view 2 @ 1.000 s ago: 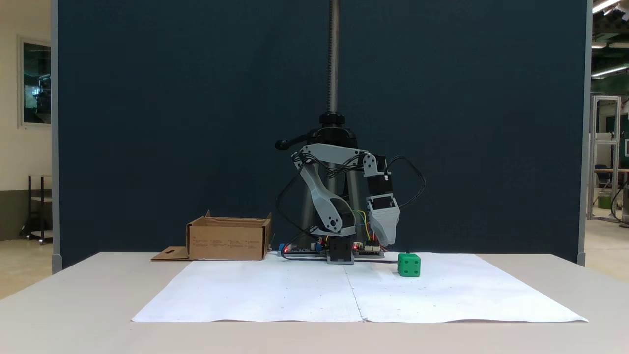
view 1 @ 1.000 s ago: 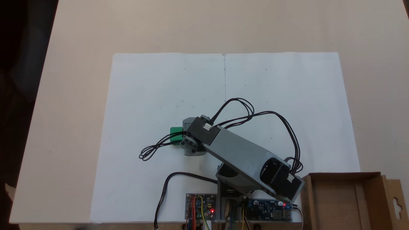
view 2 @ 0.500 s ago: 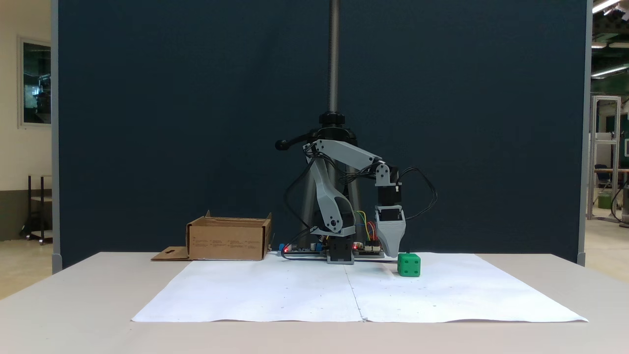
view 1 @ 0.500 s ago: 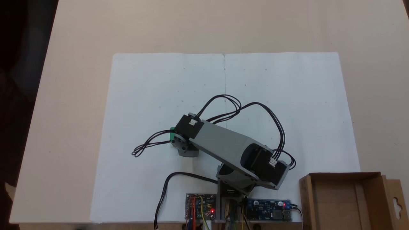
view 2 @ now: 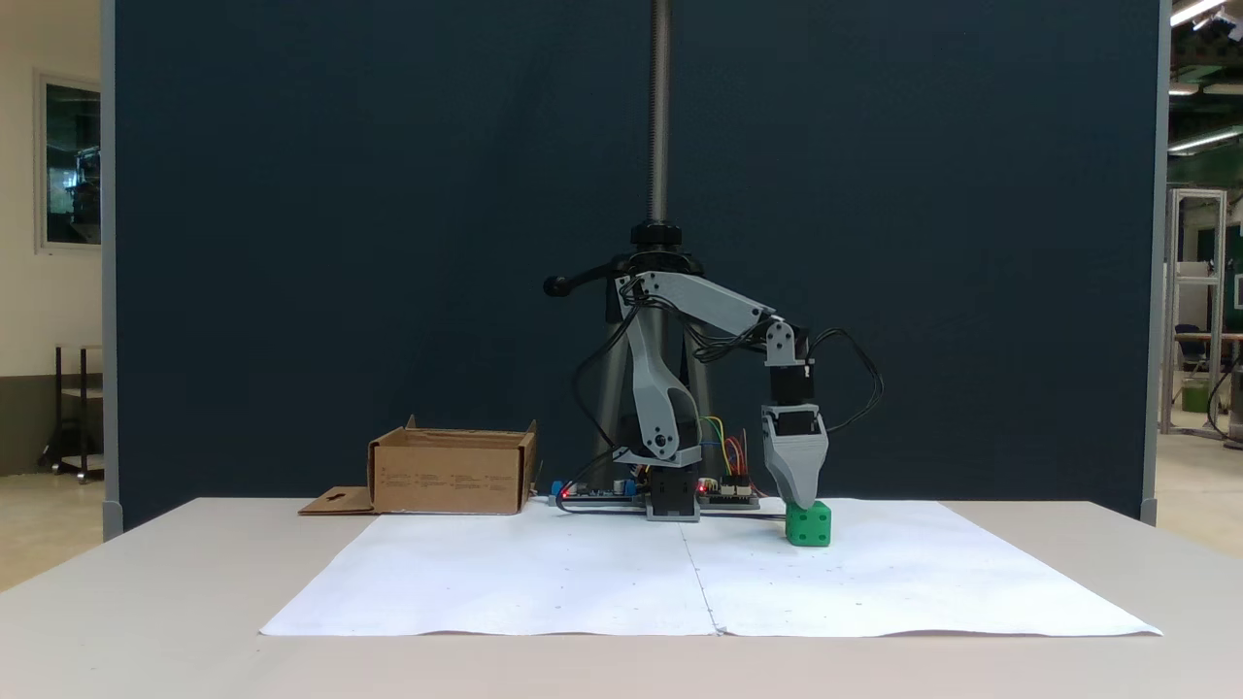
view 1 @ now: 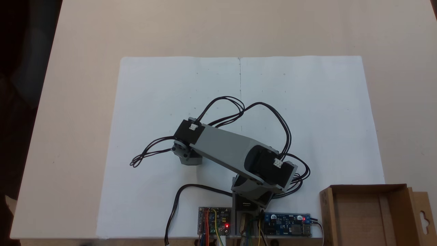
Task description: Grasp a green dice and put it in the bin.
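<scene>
A dark blue partition stands behind a pale counter, and a large white paper sheet lies flat across the middle of it. In the side-on fixed view my claw points straight down, its grey tip right at the top face of the green dice, which sits on the paper just in front of my base. The dice lies directly below me, with no sideways gap that I can make out; whether the tip touches it or stops just above, I cannot tell. The cube is square, so it has no long axis to line up with. From above, my own forearm and wrist cover the dice, and the fingers lie one behind the other from the side, so I cannot tell whether my claw is spread or closed. The bin, a low cardboard box, stands well apart on the other side of my base, at the counter's edge. My guess is that the coming move is a short final drop and a squeeze
</scene>
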Available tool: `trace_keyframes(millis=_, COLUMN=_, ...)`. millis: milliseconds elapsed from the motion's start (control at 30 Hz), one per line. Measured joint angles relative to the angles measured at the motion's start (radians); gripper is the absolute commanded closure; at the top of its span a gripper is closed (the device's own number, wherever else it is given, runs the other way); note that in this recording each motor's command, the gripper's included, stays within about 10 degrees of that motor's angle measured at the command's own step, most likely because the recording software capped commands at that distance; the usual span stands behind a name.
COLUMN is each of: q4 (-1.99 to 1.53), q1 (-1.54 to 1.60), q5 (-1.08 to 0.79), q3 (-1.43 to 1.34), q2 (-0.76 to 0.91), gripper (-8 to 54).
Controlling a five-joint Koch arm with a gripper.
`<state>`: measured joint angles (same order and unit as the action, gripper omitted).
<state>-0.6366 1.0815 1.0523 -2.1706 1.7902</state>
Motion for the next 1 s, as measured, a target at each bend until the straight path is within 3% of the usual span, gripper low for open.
trace_keyframes(millis=367, q4=0.083, q1=0.0, q5=0.008, q3=0.034, q2=-0.12, gripper=2.9)
trace_keyframes(millis=1000, q4=0.098, q1=0.0, q5=0.008, q3=0.035, q2=-0.184, gripper=3.3)
